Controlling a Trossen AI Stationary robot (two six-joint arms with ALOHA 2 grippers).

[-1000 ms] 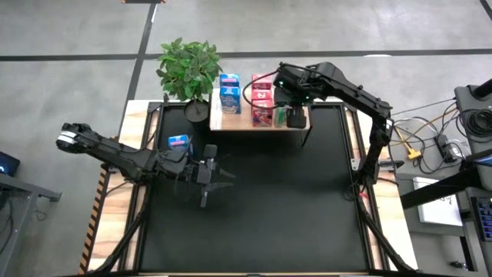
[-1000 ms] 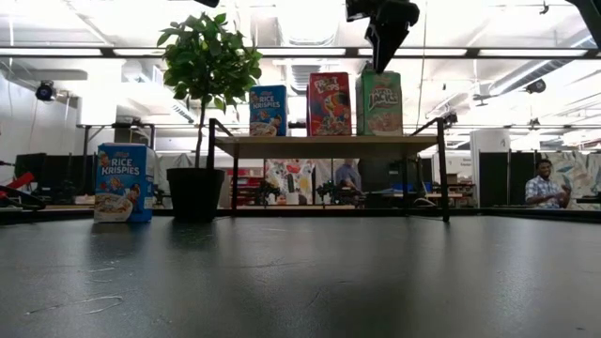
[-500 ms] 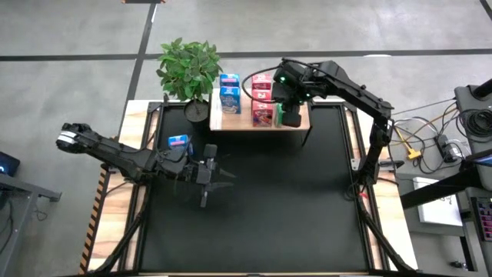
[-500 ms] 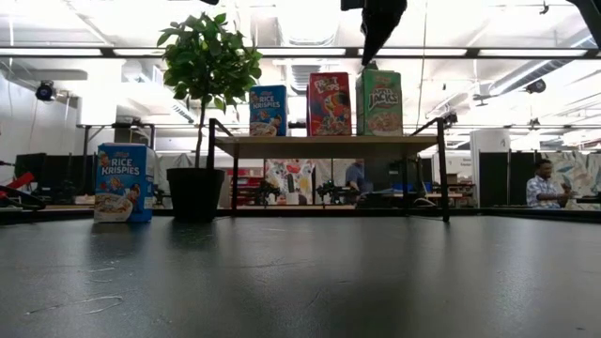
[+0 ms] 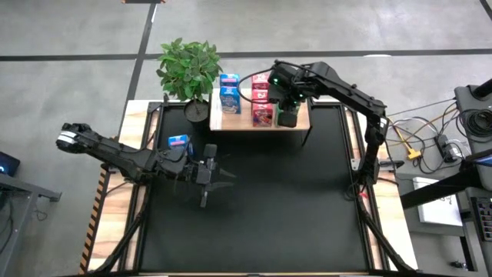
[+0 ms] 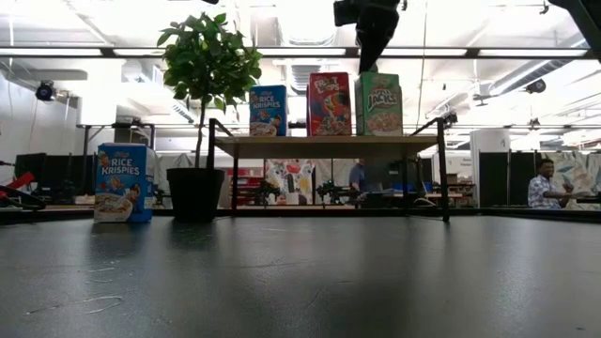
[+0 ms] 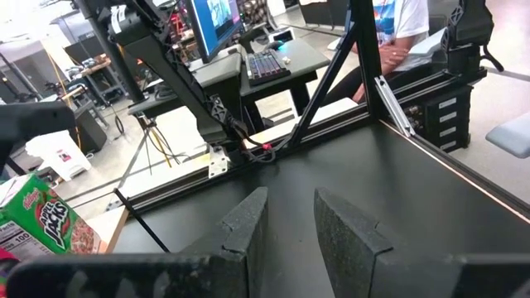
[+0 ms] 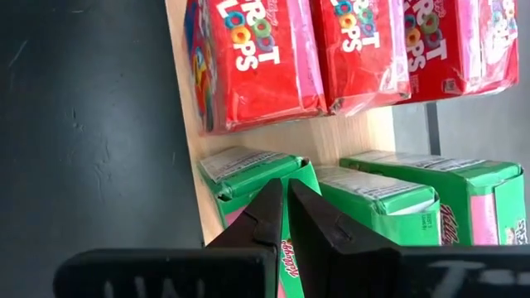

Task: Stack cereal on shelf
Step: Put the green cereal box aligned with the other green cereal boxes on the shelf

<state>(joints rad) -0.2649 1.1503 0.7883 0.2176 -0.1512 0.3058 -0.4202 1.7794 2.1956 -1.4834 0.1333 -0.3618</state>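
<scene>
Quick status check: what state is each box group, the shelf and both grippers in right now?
Green boxes: three upright on the shelf.
Red boxes: three upright on the shelf.
Blue boxes on shelf: upright.
Blue box on the table: upright, off the shelf.
Shelf: standing, loaded.
Right gripper: shut, above the green boxes, empty.
Left gripper: slightly open, empty, over the mat.

Black mat (image 5: 261, 200) on the table is bare in front of the shelf (image 5: 240, 123), free passage there. Shelf top is crowded with cereal cartons; potted plant (image 5: 189, 68) blocks its left end. One blue Rice Krispies carton (image 5: 177, 141) stands near the plant.
</scene>
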